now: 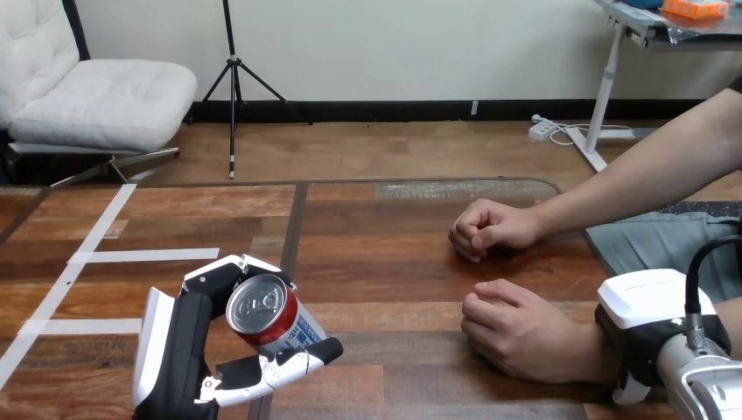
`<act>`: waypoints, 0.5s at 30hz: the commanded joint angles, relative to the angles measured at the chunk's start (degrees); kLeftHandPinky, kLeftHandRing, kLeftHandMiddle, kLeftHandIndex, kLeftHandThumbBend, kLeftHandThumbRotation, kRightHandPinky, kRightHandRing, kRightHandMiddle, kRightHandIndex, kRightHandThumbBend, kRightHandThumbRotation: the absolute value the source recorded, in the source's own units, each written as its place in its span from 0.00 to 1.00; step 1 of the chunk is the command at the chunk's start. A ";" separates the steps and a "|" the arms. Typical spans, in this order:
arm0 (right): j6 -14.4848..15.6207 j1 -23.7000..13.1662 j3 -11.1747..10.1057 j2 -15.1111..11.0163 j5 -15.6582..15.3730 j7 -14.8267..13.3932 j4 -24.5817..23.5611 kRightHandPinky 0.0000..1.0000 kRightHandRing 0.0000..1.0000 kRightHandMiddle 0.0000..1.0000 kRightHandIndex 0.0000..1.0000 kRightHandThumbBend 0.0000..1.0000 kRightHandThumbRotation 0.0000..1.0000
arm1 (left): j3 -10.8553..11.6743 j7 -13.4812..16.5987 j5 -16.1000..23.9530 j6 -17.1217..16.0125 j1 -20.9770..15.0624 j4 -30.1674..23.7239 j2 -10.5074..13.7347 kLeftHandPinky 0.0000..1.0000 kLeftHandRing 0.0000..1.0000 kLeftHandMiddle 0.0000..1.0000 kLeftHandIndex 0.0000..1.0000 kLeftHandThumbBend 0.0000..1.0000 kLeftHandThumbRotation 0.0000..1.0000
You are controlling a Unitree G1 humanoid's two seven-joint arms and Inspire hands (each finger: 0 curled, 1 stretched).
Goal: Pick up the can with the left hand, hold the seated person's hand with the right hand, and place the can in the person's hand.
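At the near left, the left robot hand is closed around the can. Its fingers curl over the far side and its thumb crosses beneath the lower body. The can is red with a silver top and is tipped so that the lid and pull tab face the camera. It appears to be lifted off the table, though the robot hand hides its base, so that is not certain.

A drink can like this is probably light, with a smooth, slippery wall that is stiff only while the can is sealed and dents under a hard squeeze. The best hold is around the middle of the cylinder with moderate pressure, away from the narrow rim, and the present grip sits roughly there. Since the can is tilted, it could slide lengthwise if the grip loosens.

To the right of centre, the person's far hand rests on the table as a loose fist. The person's near hand lies knuckles up, also curled, so it would have to open to take the can.

At the near right, the right robot hand sits at the wrist of that near hand. Whether it is closed around the wrist cannot be told from here.
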 commanded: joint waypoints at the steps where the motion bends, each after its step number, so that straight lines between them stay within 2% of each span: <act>1: -0.12 -2.66 -0.28 -2.06 0.44 -2.16 0.81 0.32 0.40 0.50 0.63 0.71 0.00 | 0.75 0.00 -0.74 -0.33 -2.19 -3.18 -0.16 0.33 0.38 0.42 0.42 0.78 0.00; 10: -0.08 -2.30 -0.86 -1.88 2.21 -5.28 0.61 0.18 0.24 0.37 0.58 0.71 0.00 | 0.77 0.04 -0.82 -0.26 -2.16 -3.20 -0.22 0.33 0.38 0.41 0.42 0.78 0.00; 15: -0.28 -1.67 -1.62 -1.37 4.39 -9.16 0.28 0.13 0.20 0.32 0.56 0.71 0.00 | 0.79 0.04 -0.80 -0.01 -2.13 -3.35 -0.28 0.33 0.37 0.41 0.42 0.78 0.00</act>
